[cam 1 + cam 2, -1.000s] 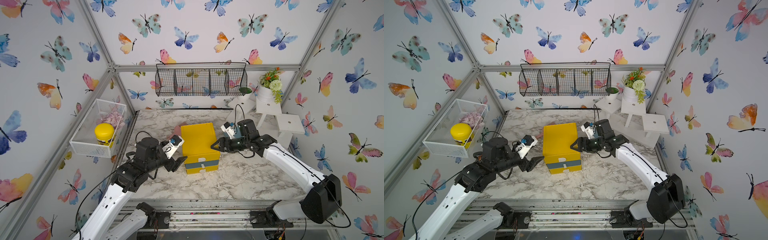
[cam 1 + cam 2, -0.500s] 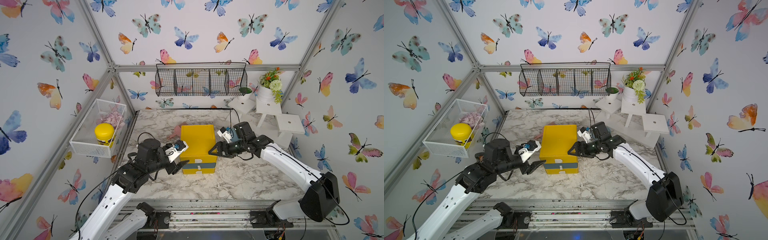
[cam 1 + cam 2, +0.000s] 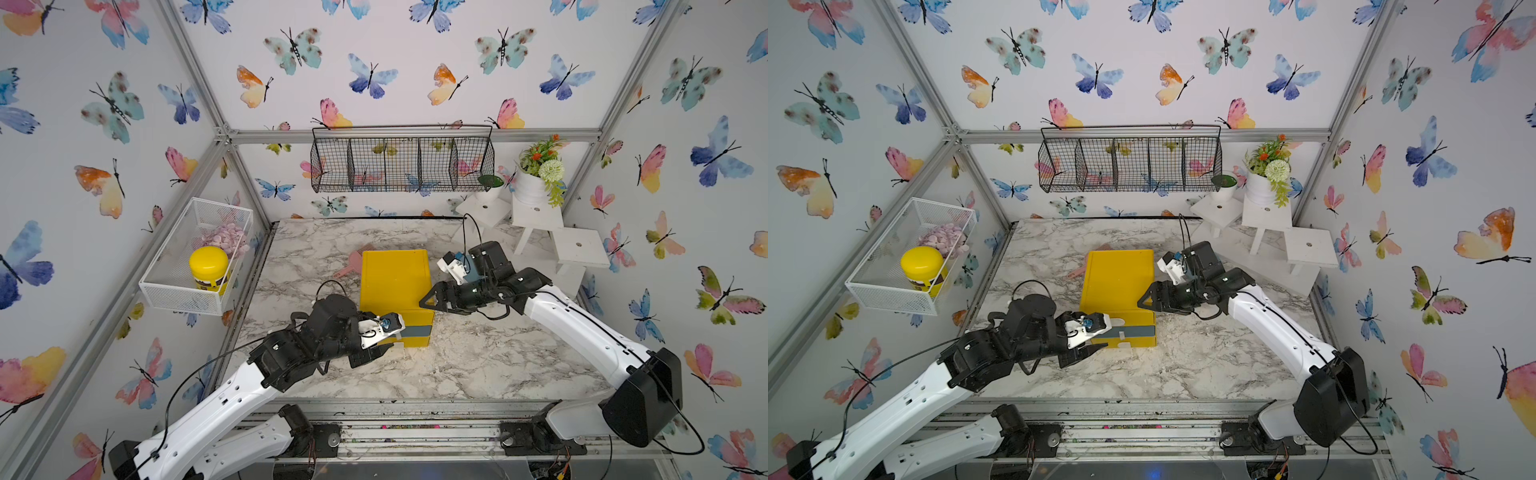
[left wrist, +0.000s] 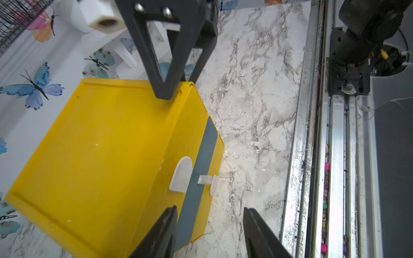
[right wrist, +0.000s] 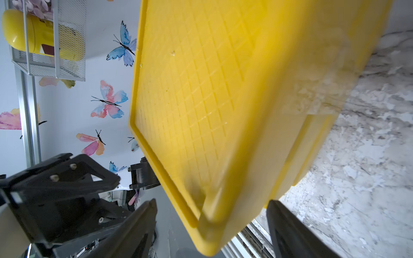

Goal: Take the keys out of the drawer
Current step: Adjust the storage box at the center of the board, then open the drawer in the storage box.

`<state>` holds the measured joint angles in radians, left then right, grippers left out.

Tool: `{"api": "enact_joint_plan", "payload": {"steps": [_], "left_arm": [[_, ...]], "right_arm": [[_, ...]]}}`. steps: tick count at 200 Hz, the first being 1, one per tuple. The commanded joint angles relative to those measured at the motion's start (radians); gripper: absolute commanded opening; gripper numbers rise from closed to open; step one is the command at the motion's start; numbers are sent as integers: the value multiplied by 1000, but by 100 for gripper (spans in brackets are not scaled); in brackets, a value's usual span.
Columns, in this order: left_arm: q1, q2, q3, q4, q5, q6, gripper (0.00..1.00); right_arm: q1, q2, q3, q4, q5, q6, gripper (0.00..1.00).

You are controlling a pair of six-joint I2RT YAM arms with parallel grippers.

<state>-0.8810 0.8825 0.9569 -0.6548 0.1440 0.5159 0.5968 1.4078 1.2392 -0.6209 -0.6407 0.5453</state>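
Mostly bare, the veined marble tabletop (image 3: 478, 365) sits inside butterfly-papered walls, with an aluminium rail (image 4: 335, 156) along its near edge. Open marble lies in front of and behind the glossy yellow drawer box (image 3: 392, 278) (a faint grid is moulded into one face). The left gripper (image 4: 209, 208) is spread at a front corner of the box. The right gripper (image 5: 212, 201) is spread astride a top corner. The drawers look closed and the keys are hidden.

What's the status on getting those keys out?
Left gripper open at box front. Right gripper open, straddling box corner. Drawer shut, keys unseen. Handle unobstructed.
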Motion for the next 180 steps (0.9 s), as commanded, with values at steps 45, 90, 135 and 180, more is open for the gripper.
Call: {"api": "enact_joint_plan", "payload": {"steps": [45, 90, 135, 180], "left_arm": [[-49, 44, -44, 175, -155, -51, 58], [-49, 94, -46, 164, -154, -55, 59], [-49, 131, -47, 184, -146, -41, 59], [-49, 173, -51, 196, -197, -49, 60]], "right_arm": [[6, -64, 37, -38, 159, 4, 84], [6, -79, 42, -40, 188, -6, 84], [6, -81, 48, -39, 185, -9, 84], [6, -89, 43, -22, 175, 1, 84]]}}
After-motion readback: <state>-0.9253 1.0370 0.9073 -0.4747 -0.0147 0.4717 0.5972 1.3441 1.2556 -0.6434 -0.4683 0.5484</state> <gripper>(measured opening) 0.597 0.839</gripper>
